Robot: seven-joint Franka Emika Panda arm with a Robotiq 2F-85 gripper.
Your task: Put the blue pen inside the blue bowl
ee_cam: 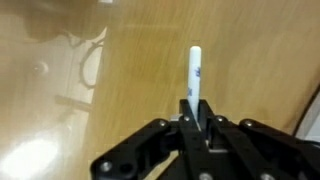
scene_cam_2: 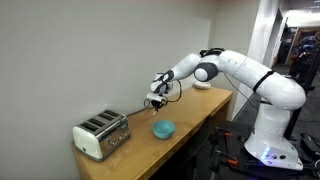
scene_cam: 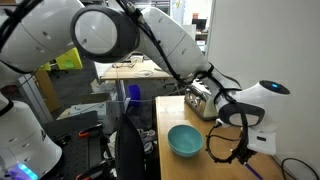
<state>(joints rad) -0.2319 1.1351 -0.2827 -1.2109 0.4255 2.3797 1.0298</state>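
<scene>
We've got the claw [ee_cam: 197, 115] clamped on the blue pen [ee_cam: 195, 72]
Pen points to 12 o'clock; in an exterior view the blue bowl [scene_cam_2: 163, 129] sits at the claw's 6 o'clock.

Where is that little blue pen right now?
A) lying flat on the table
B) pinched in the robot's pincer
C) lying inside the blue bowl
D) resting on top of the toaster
B: in the wrist view the blue pen sticks out from between the closed fingers of the pincer, held above the wooden table, while the blue bowl looks empty.
</scene>
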